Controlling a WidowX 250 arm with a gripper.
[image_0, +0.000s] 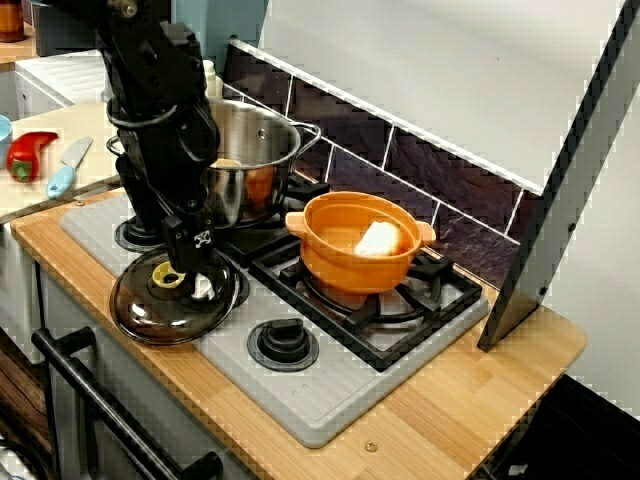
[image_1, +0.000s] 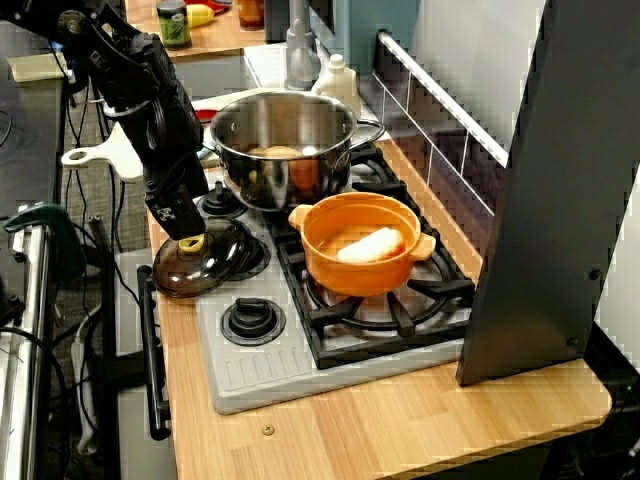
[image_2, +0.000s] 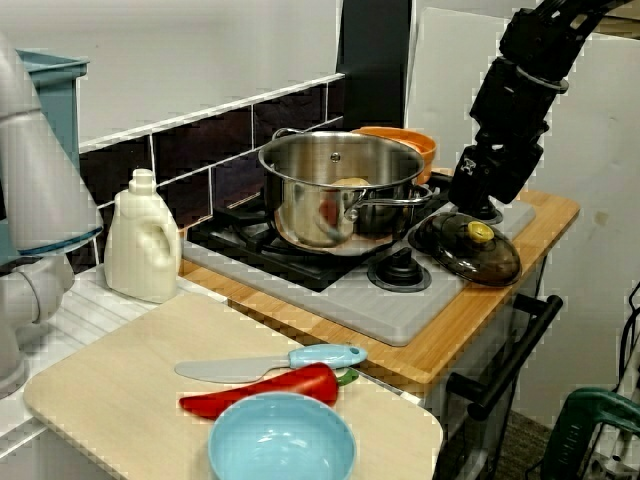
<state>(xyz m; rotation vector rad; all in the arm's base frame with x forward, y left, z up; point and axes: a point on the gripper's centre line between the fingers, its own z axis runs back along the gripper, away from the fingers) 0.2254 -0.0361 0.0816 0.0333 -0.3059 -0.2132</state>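
My gripper (image_0: 193, 272) hangs low over the glass lid (image_0: 150, 315), fingers pointing down at its yellow knob (image_0: 166, 277). In the close view of the stove my fingertips sit right at the knob's edge, with a pale pad showing just beside it. In the view from the chopping-board end there seems to be a sliver of space between me and the knob (image_2: 480, 233). I cannot tell from any view how wide my fingers stand, nor whether they have hold of anything. The lid, dark and domed, leans tilted over a control knob on the grey stove top (image_0: 300, 400) midway along its front edge, near the edge of the wooden counter (image_0: 480, 380). Just beside the lid, on the same front strip, is a round black control knob (image_0: 283, 343). Behind the lid stands a steel pot (image_0: 255, 150), uncovered, with something pale and something orange inside it. Next to that, on the black grate, sits an orange pot (image_0: 345, 265) holding a white lump (image_0: 378, 240). From the chopping-board end I can also see a white bottle (image_2: 142, 240) against the tiled wall. On the pale chopping board (image_2: 120, 390) lie a red pepper (image_2: 260, 392) and a blue-handled knife (image_2: 270, 364) close together, with a light blue bowl (image_2: 282, 445) just in front of them
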